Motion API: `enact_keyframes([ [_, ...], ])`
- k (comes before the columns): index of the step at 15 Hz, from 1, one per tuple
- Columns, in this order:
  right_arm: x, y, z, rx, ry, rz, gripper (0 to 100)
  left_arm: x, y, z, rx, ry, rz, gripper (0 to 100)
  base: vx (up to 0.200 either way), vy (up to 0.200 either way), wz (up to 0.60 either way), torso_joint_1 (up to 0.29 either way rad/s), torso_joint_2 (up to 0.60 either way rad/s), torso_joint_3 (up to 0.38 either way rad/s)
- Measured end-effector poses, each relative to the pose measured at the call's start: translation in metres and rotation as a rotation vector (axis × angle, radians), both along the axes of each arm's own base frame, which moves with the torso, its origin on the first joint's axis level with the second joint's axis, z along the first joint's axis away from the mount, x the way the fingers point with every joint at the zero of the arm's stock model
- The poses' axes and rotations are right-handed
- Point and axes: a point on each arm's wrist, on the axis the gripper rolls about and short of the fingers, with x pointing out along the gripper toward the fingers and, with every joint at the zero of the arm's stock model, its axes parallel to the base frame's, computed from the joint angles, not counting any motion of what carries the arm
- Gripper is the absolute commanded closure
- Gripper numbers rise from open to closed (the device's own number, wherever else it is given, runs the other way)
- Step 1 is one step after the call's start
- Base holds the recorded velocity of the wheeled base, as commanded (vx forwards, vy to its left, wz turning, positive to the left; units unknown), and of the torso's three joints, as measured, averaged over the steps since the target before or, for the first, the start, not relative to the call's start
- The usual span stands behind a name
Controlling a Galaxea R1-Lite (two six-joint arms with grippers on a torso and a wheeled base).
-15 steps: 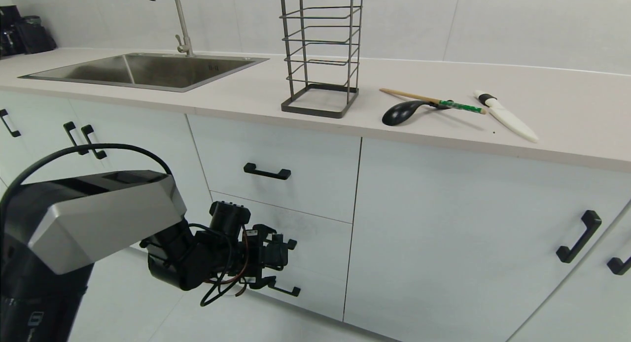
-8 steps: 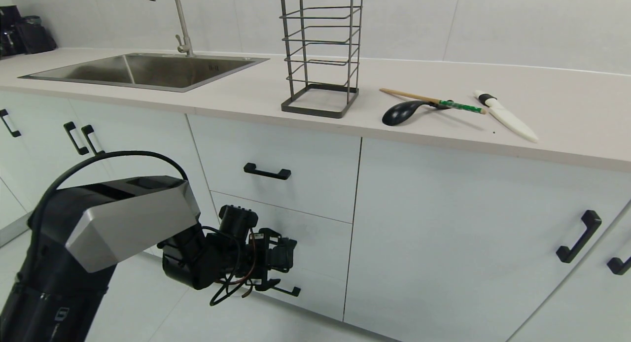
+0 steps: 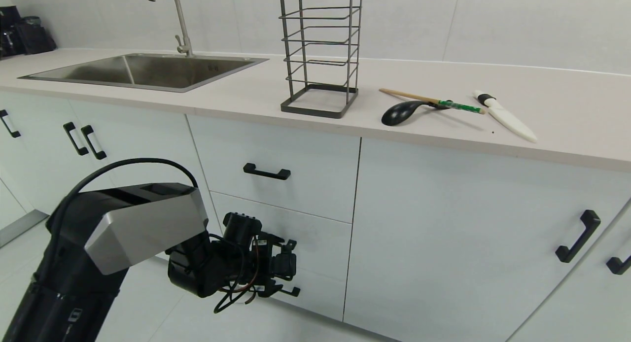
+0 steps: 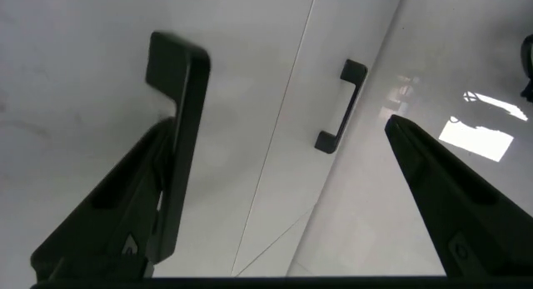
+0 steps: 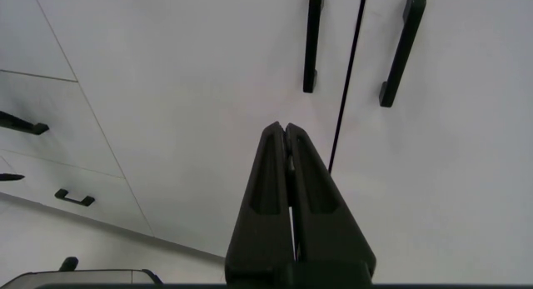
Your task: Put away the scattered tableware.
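Observation:
Three pieces of tableware lie on the right part of the countertop (image 3: 246, 98): a black spoon (image 3: 400, 113), wooden chopsticks (image 3: 430, 100) resting across its handle, and a white knife (image 3: 507, 117) with a black band. A tall dark wire rack (image 3: 320, 51) stands to their left. Far below them, my left gripper (image 3: 290, 267) is open, right in front of the middle drawer's black handle (image 3: 292, 290). In the left wrist view the left gripper (image 4: 279, 131) has that handle (image 4: 179, 147) beside one finger. My right gripper (image 5: 284, 131) is shut on nothing and faces white cabinet doors.
A steel sink (image 3: 143, 71) with a tap (image 3: 180, 19) is set into the counter's left. White drawers and doors with black handles (image 3: 266, 173) fill the cabinet front. Bare counter lies between sink and rack, with open floor below left.
My left arm has moved right and a little down, bringing its gripper closer to the middle drawer's handle. The tableware on the counter has not moved.

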Motion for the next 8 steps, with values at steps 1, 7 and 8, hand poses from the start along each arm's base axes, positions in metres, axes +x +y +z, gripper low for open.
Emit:
enact_keyframes([
  [1,0.0,0.0,0.0,0.0,0.0,0.0,100,-0.0049,0.0023,0.0001,0.006,0.011,0.001,0,0.0,0.0,0.0,0.0,0.0,0.0],
  [7,0.0,0.0,-0.0001,0.0,0.0,0.0,100,-0.0129,0.0066,0.0024,0.02,0.044,0.004,0,0.0,0.0,0.0,0.0,0.0,0.0],
  [8,0.0,0.0,-0.0001,0.0,0.0,0.0,100,-0.0132,0.0069,0.0033,0.02,0.045,0.005,0,0.0,0.0,0.0,0.0,0.0,0.0],
])
